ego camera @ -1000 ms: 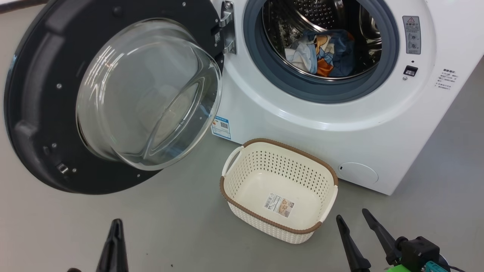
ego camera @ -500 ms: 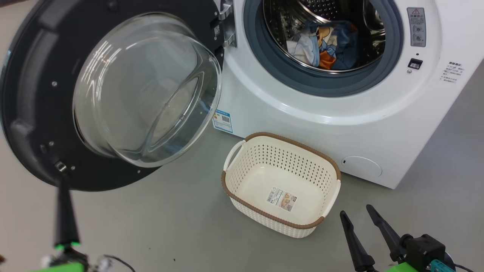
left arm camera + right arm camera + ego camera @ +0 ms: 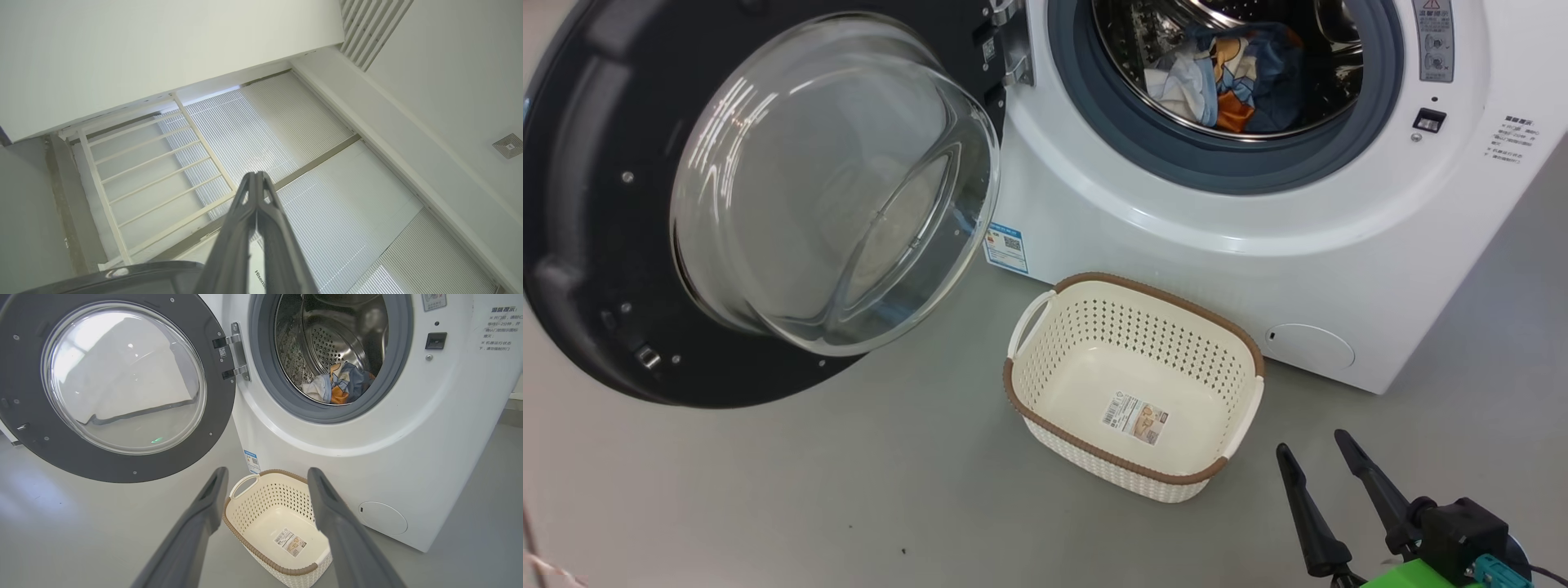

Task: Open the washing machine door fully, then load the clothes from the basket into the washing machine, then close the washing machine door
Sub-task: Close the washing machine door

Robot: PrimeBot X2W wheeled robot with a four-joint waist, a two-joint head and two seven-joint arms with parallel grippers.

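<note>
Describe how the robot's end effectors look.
The right end effector has two long, tapering black fingers on a black block, with a bright green part, teal connector and thin black cable. The left end effector has dark grey fingers with small cut-outs near the tips.

At the lower right of the head view we saw the right gripper (image 3: 1311,441): two long, black, tapering fingers (image 3: 1307,514) set on a boxy black housing (image 3: 1462,531). Beneath it sat a bright green part (image 3: 1409,580), with a teal connector (image 3: 1490,568) and a thin black cable (image 3: 1547,574) at the frame's edge. In its own wrist view, the left gripper (image 3: 256,174) had dark grey fingers with small triangular cut-outs near the tips, matte and smooth along their length.
</note>
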